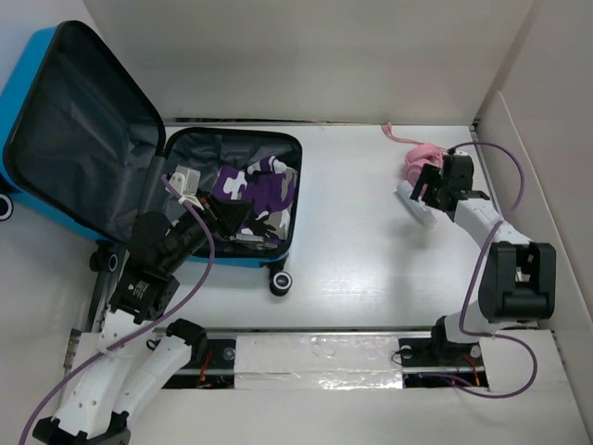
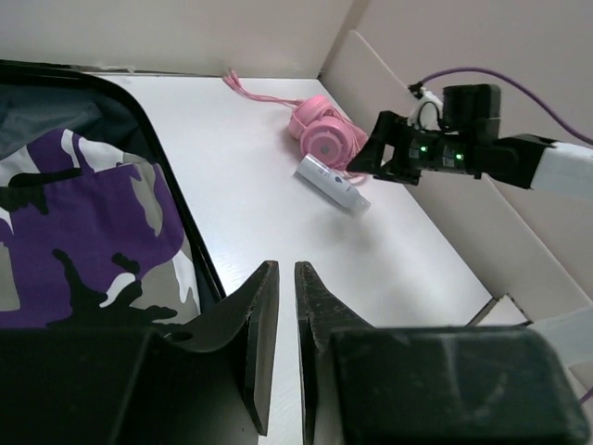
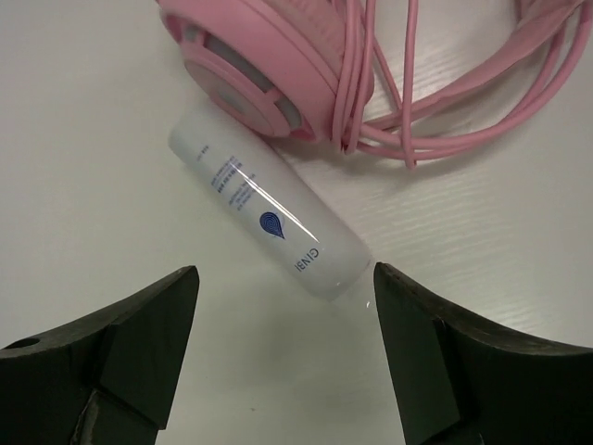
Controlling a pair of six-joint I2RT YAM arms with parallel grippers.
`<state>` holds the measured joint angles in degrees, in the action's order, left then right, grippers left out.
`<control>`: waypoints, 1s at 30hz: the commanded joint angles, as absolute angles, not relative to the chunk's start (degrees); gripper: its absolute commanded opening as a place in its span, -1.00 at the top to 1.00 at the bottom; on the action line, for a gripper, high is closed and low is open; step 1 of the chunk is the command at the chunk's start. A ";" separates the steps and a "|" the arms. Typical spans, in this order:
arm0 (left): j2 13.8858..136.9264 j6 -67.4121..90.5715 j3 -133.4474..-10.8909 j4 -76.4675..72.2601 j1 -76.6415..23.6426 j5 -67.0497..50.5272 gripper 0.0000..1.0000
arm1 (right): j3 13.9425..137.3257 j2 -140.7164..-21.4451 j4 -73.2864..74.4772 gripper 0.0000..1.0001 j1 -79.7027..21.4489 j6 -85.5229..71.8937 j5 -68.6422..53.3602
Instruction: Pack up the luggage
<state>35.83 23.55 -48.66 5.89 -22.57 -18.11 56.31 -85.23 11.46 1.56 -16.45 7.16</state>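
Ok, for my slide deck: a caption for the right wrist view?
Open right gripper poised over a white tube beside pink headphones.

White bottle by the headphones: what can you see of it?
The white bottle is a glossy cylinder, plastic by its look, with blue print and a blue drop logo. It lies flat and slanted on the white table, one end against an ear cup of the pink headphones. The open right gripper hovers around its other end.
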 commanded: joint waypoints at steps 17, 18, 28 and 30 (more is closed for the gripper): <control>34.54 21.09 -49.57 5.10 -24.96 -15.38 0.70 | 67.50 -102.21 16.08 -0.73 0.97 -12.30 -4.29; 34.45 21.09 -49.57 5.10 -24.96 -15.29 0.69 | 67.33 -102.83 16.00 -0.73 0.36 -12.74 -4.83; 33.84 20.57 -48.69 5.54 -24.96 -14.85 0.22 | 63.90 -100.02 16.08 0.11 -10.01 -14.77 6.76; 33.84 20.57 -48.52 5.54 -24.96 -14.77 0.04 | 64.60 -100.54 16.61 0.34 -10.55 -14.77 7.29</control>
